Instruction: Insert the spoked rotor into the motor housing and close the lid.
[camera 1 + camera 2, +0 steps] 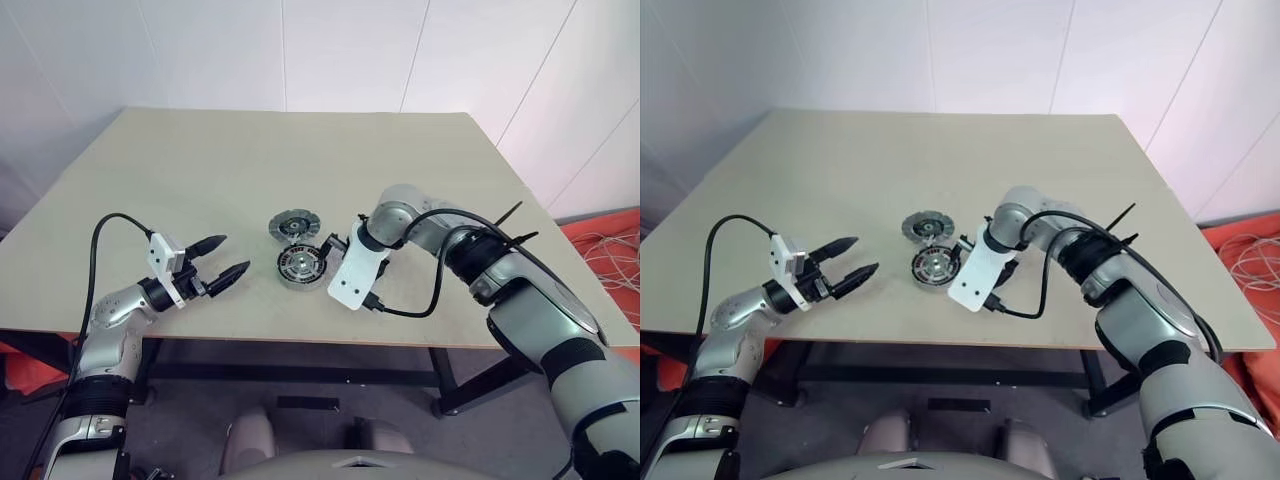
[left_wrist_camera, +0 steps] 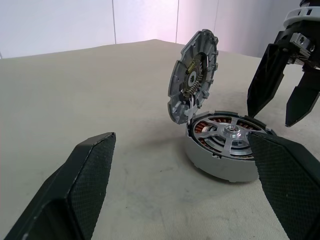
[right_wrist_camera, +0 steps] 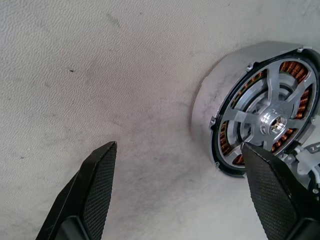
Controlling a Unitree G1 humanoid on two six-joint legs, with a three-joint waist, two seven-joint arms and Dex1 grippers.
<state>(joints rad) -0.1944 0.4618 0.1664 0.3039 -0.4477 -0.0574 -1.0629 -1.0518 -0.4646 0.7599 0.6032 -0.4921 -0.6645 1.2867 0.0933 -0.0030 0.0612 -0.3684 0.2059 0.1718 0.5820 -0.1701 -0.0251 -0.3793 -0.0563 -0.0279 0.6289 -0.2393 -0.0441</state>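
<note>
A: Status on the rotor (image 3: 267, 122)?

B: Looks seated in the housing (image 2: 220, 162). Spokes and hub sit flush inside the rim, copper windings show between the spokes. Housing is on the table (image 1: 300, 150), near the front edge, about centre.

A: Lid?

B: Lid (image 2: 194, 82) is propped open, standing near upright off the far edge of the housing where it's joined. Ribbed face points back over the rotor. Not closed yet, so that's the remaining step, I'd say.

A: Right gripper?

B: Right gripper (image 2: 284, 95) is just beside the housing on its right, pointing steeply down, wrist bent hard. Jaws spread wide, nothing in them. One finger (image 3: 275, 190) overlaps the housing rim in the wrist view; can't tell if it touches.

A: Why there?

B: My guess: placed to get behind the lid and tip it over. It'll need to go round to the far side first.

A: Left?

B: Left gripper (image 1: 218, 262) is well apart to the left, held level, aimed at the housing. Jaws wide, empty. Reads as standby, or ready to brace the housing.
</note>
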